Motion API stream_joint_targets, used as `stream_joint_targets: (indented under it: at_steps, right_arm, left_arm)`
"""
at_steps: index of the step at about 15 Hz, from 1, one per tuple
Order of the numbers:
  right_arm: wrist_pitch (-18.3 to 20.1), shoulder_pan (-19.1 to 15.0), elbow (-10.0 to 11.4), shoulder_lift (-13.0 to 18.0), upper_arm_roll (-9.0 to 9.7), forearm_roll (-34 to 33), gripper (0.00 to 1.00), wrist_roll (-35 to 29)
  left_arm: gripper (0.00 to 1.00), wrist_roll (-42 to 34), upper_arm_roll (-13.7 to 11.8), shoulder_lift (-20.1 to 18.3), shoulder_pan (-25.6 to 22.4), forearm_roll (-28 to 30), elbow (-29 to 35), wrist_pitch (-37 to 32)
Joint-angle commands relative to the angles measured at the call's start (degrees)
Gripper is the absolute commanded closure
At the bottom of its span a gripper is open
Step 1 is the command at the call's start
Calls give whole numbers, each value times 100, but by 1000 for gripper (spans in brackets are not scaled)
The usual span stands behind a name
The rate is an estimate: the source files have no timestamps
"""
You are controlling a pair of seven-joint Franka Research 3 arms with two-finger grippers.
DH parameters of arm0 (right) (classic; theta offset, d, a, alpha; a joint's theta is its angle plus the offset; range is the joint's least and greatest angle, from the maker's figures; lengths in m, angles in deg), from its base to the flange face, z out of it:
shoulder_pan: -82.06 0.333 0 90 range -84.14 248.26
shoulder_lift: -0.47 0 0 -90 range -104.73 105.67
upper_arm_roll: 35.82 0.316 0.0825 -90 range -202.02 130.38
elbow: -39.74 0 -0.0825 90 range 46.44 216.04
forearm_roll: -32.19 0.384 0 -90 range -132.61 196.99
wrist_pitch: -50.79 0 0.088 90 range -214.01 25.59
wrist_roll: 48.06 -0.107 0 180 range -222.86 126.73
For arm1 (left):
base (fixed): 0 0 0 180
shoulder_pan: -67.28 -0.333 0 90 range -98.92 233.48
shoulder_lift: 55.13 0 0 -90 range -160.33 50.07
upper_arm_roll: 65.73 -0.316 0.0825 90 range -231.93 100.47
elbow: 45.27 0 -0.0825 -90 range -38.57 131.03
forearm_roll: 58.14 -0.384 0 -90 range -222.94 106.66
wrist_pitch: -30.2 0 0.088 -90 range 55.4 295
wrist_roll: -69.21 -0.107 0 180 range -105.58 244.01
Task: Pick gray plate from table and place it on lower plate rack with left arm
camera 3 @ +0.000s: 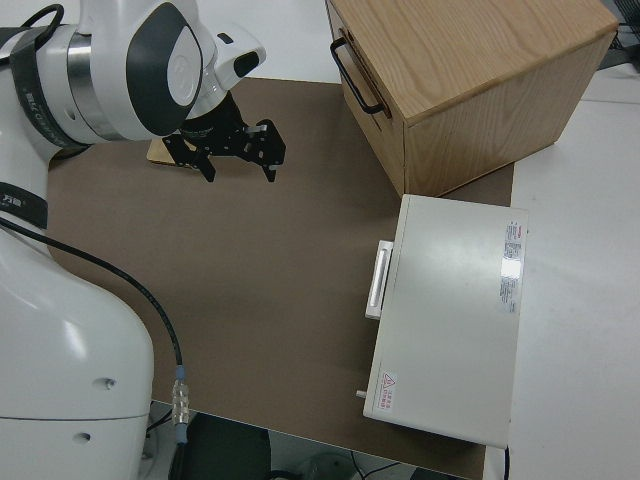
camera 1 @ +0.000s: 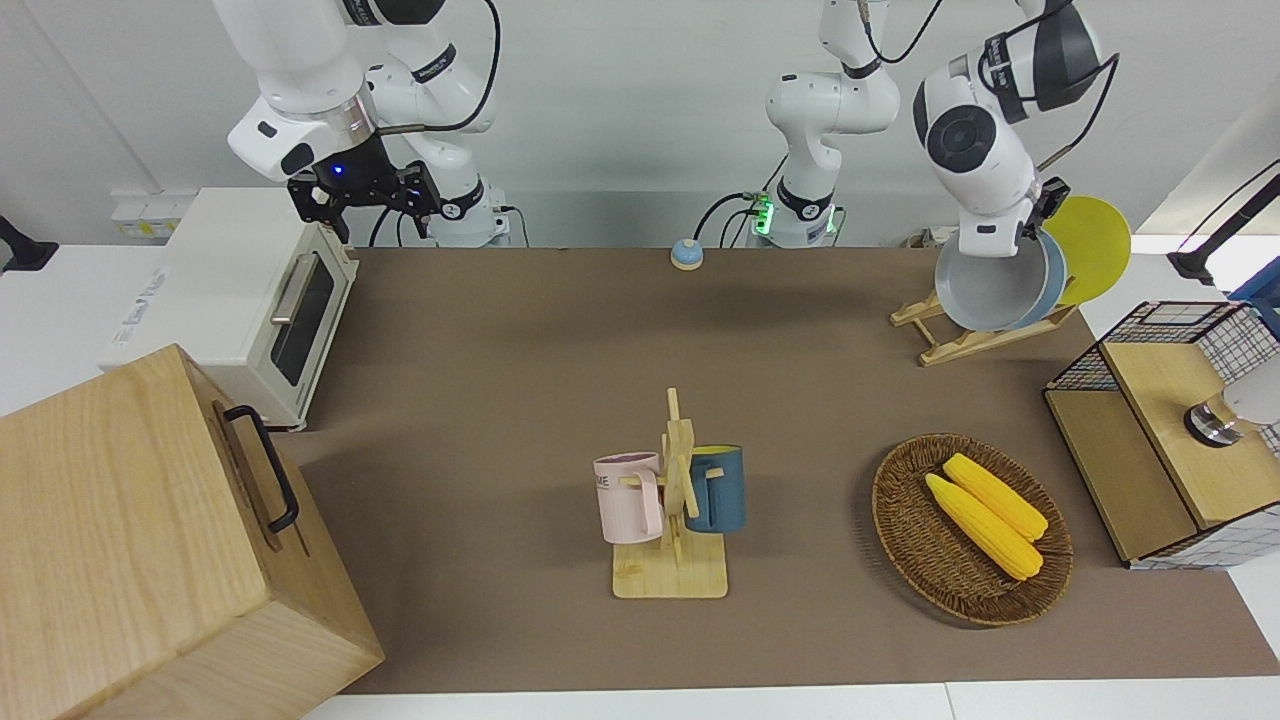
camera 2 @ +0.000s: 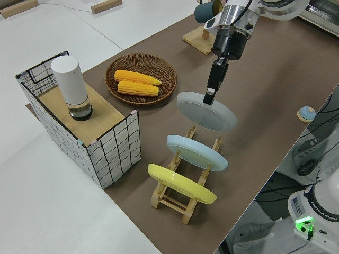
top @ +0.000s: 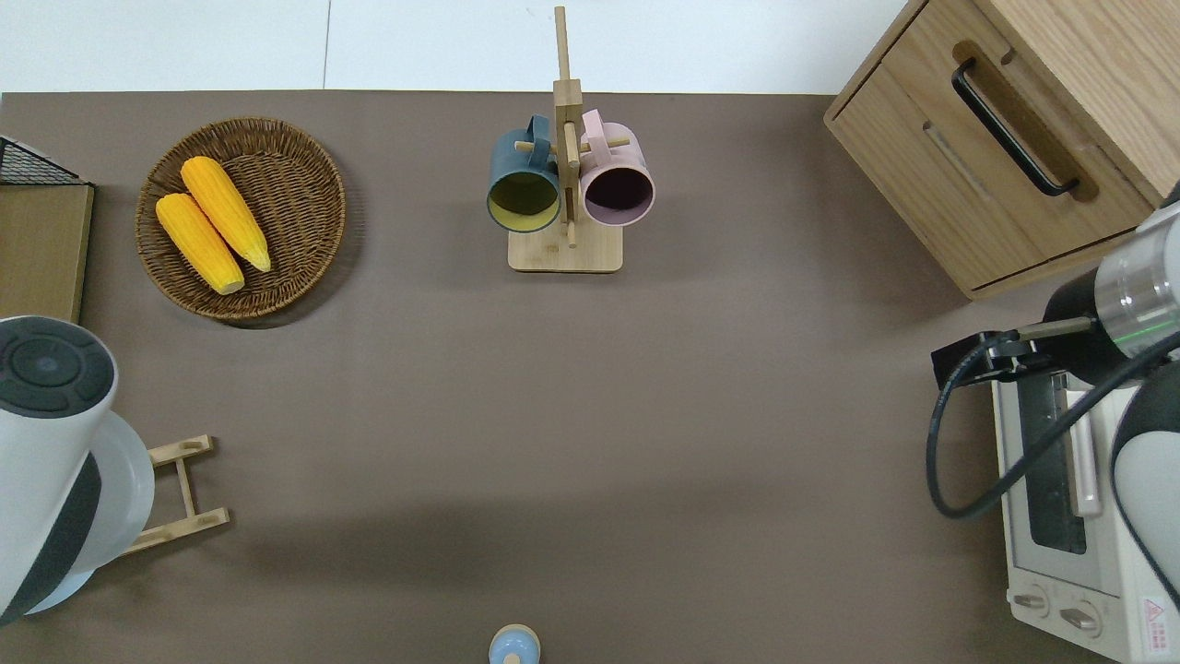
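Seen from overhead, the left arm's bulk hides most of the gray plate (camera 2: 207, 110) and the lower plate rack (camera 2: 186, 182). The left gripper (camera 2: 210, 94) reaches down, fingers clamped on the plate's rim, holding it tilted over the rack, apparently clear of the light blue plate (camera 2: 196, 152). The right gripper (camera 3: 236, 152), fingers spread, is parked.

From overhead, the left arm's white housing covers most of the gray plate (top: 138, 489), the left hand and much of the lower plate rack (top: 184, 489); the light blue plate (top: 51, 595) shows only as a sliver. The toaster oven (top: 1079, 553) and the wooden cabinet (top: 1014, 138) run off the frame's edge.
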Motion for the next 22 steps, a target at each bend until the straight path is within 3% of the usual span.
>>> stream_joint_targets:
  at_steps: [1,9,22]
  right_arm:
    - [62,-132,-41,12,113,-37,17,-68]
    - [62,-132,-41,12,121,-37,17,-68]
    - [62,-132,-41,20,121,-37,17,-68]
  left_arm:
    - [1000,512,-16,-19,139,-222,228,-72]
    - [1000,1400,-7,95,332,-213,526,-89]
    - [1000,2103,28,42,359,-292,1107,157]
